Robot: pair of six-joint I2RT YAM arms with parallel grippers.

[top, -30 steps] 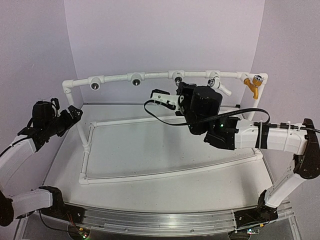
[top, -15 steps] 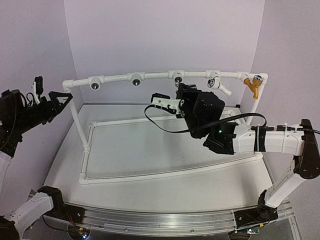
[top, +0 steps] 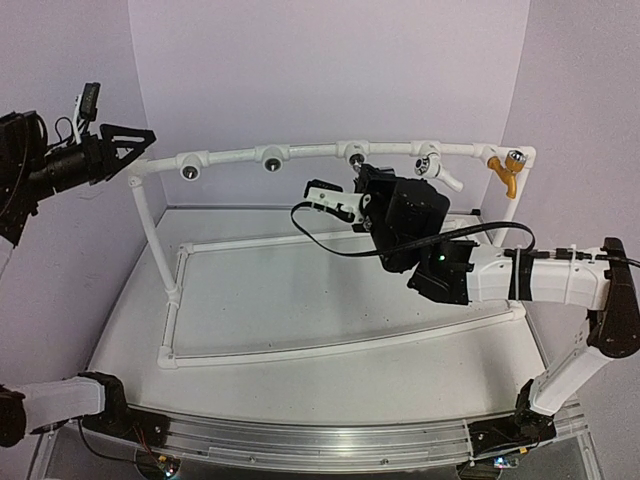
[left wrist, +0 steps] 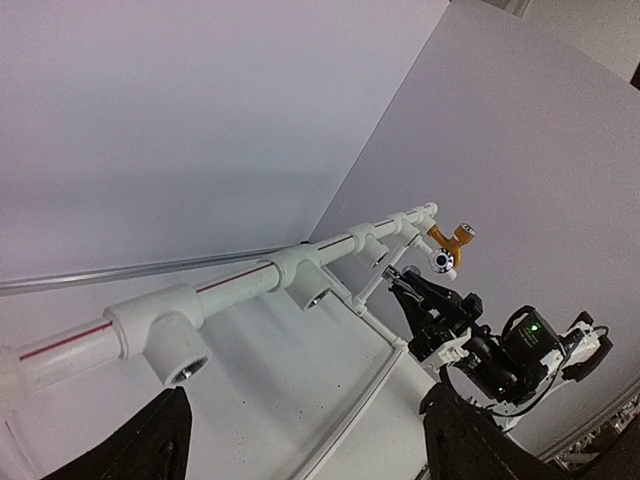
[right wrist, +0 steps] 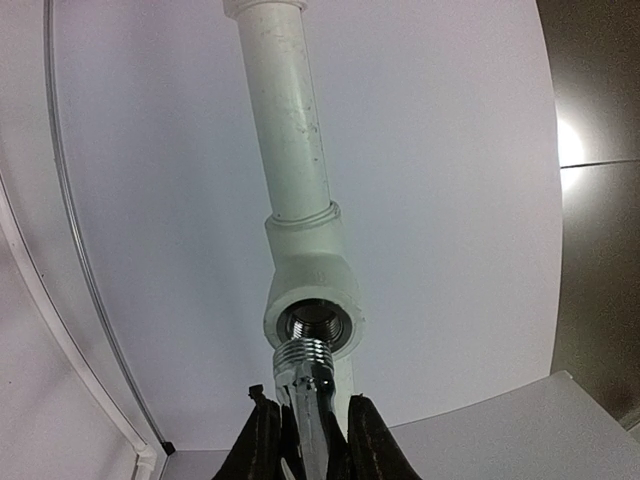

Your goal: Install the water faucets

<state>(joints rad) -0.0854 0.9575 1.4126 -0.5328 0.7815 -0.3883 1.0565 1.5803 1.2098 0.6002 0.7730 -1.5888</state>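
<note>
Right tool [right wrist: 313, 440] grips the silver-grey faucet [right wrist: 308, 362] — threaded end at the tee fitting [right wrist: 310, 280] mouth. Left tool [left wrist: 300, 440] (high, near the pipe frame [left wrist: 240, 285]) stands wide — empty.

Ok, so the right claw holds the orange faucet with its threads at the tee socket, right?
Not orange: the right claw holds the silver metal faucet, threads at the tee socket, per the right wrist view. The orange faucet sits at the top pipe's right end.
</note>
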